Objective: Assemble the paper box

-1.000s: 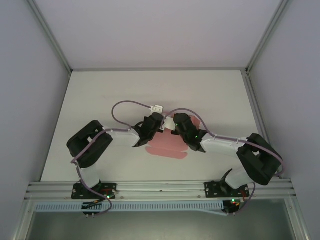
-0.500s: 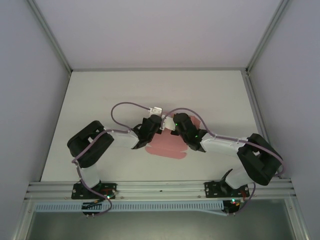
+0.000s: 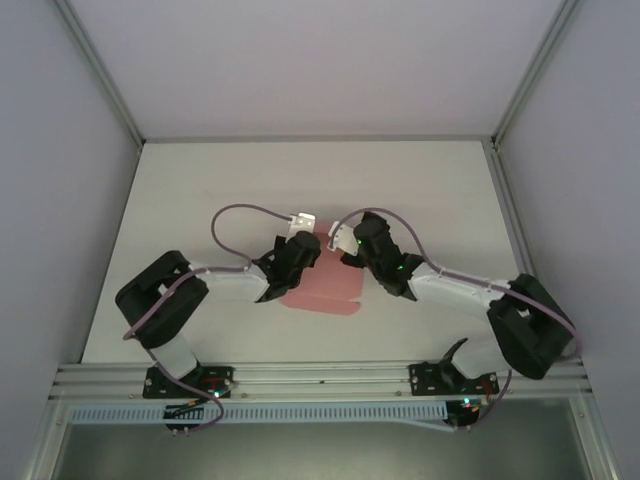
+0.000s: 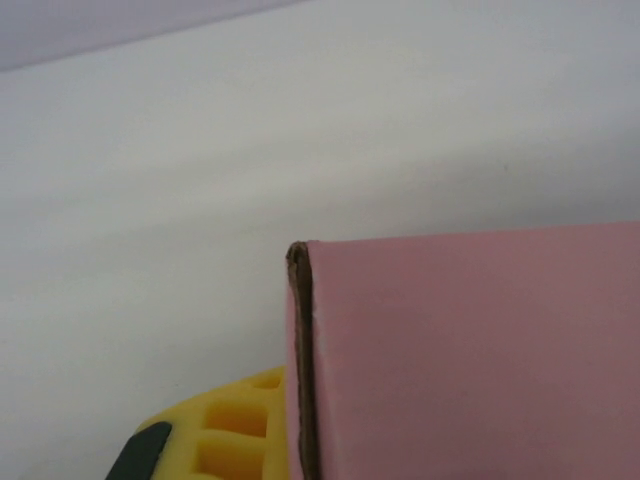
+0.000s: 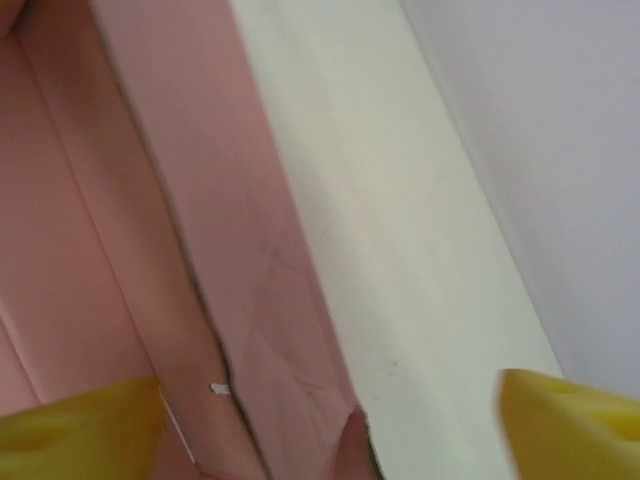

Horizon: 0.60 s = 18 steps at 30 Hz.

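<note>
Overhead first, top view.
- Table (image 3: 200,190): flat, matte white, with pale panels on three sides.
- Paper box (image 3: 325,290): thin matte pink card. It lies low and flat near the middle of the table, towards the near edge, and its far part is covered by the two grippers.
- Left gripper (image 3: 304,248): black and angular, at the far left corner of the box.
- Right gripper (image 3: 346,243): black, at the far right end of the box, close beside the left one.
- Cable (image 3: 245,207): thin and purple, looping off the left wrist.

Left wrist view.
- Paper box (image 4: 470,350): a smooth pink panel in the lower right with a straight top edge. Its left edge is a darker raw cut that shows how thin the card is.
- Finger pad (image 4: 235,430): yellow, moulded with square recesses, just left of that cut edge. Whether it touches the card cannot be told, but this gripper is almost fully closed.
- Table (image 4: 200,150): plain white beyond the card.

Right wrist view.
- Paper box (image 5: 130,200): pink card with long straight creases, one narrow wall raised and a small nick at the fold.
- Right gripper (image 5: 320,430): two yellow pads (image 5: 70,430) spread wide, one on either side of the raised wall, gripping nothing.
- Table (image 5: 400,250): a white strip to the right of the card.
</note>
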Tool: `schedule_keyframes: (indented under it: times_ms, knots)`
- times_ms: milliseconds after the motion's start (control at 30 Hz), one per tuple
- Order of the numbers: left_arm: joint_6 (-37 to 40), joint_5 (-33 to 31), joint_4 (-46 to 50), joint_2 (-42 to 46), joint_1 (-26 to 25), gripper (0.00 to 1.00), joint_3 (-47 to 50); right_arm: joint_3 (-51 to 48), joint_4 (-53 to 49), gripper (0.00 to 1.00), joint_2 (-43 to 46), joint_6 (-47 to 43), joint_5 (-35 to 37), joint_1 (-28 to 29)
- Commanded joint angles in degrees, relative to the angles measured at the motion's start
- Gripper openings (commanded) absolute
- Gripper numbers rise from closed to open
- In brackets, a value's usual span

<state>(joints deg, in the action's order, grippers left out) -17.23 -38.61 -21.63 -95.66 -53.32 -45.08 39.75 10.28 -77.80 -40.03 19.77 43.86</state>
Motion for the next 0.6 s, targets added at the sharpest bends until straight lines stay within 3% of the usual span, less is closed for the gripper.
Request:
schedule_keyframes:
  times_ms: [0,233,400,567]
  knots:
    - [1.77,-3.88,2.92,4.03,-0.71,0.00,-2.06,2.87,-0.05,1.00,9.41,6.22,-5.76,-0.47]
    - [-0.35,-4.19,4.56,10.34,-0.78,0.00,0.15,4.31,-2.66,1.00,23.11,18.12,-6.61,-6.58]
    - [-2.21,-3.33,6.01,14.00,-0.73,0.00,0.97,7.45,-11.65,1.00,19.91,22.66,-6.85,-11.42]
    - [-3.51,-2.70,7.98,15.32,-0.72,0.00,0.17,7.63,-14.15,1.00,14.75,23.96,-15.70,-12.14]
